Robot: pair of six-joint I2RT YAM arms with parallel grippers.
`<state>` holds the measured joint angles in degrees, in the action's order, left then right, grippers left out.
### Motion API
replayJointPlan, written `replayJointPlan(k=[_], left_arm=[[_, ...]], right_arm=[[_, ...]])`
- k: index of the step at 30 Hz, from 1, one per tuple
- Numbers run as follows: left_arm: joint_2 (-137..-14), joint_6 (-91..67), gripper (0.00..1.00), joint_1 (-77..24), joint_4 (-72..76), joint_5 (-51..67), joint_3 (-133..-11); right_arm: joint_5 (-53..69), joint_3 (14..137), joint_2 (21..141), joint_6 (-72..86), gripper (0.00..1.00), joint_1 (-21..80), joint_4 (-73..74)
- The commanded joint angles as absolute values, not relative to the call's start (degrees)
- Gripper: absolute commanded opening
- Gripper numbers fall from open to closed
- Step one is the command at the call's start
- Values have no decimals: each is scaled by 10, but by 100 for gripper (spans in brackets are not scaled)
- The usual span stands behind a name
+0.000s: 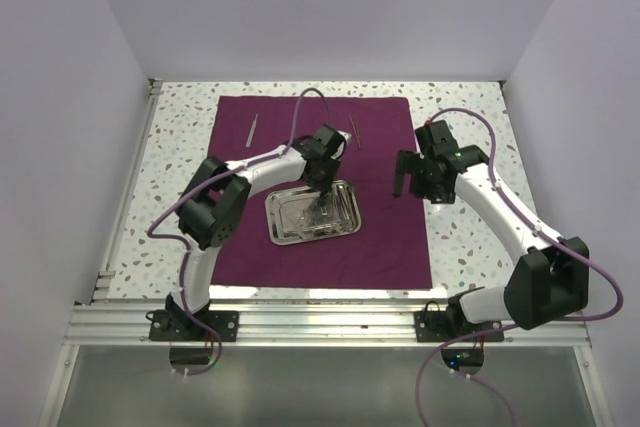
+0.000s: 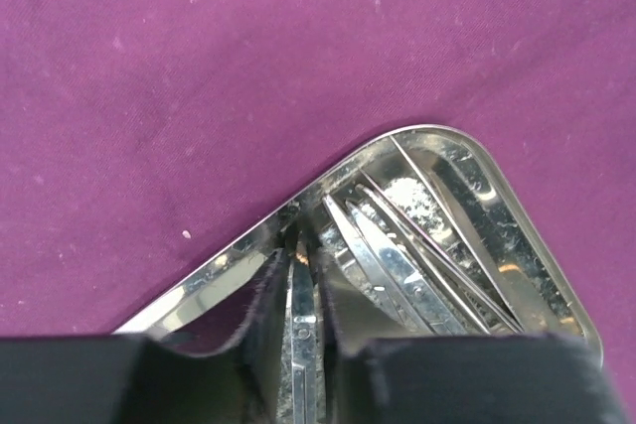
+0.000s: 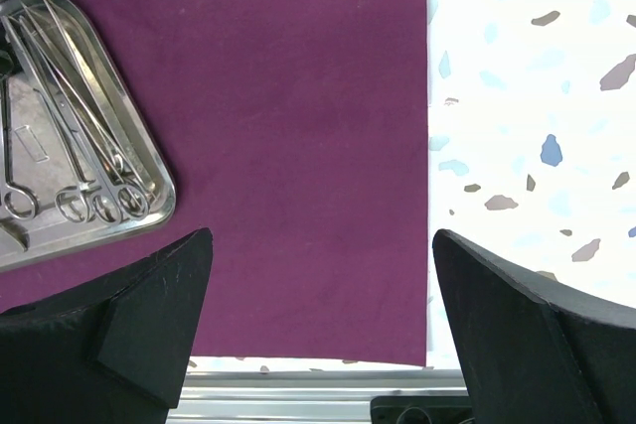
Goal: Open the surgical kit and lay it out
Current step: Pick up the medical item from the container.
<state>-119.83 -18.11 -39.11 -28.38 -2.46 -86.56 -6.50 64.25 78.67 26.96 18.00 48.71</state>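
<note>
The dark purple cloth lies spread flat on the table. The steel tray sits on its middle with several thin silver instruments inside. My left gripper reaches down into the tray and is shut on a steel scissor-like instrument, with the other instruments beside it. My right gripper hovers open and empty above the cloth's right part, right of the tray. Two thin instruments lie on the cloth's far part.
The speckled white table shows right of the cloth's edge. A metal rail runs along the near edge by the arm bases. White walls close in the left, right and far sides.
</note>
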Motion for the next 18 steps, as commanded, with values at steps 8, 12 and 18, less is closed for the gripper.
replayJointPlan(k=[8,12,18], left_arm=[[-1248,-168,0,-387,-307,-42,-840],[-1221,-162,0,-388,-313,-38,-852],[-1190,-152,0,-386,-351,-40,-922]], right_arm=[[-68,644,796,272,96,182,476],[-64,652,806,272,96,182,474],[-62,665,819,269,96,181,468]])
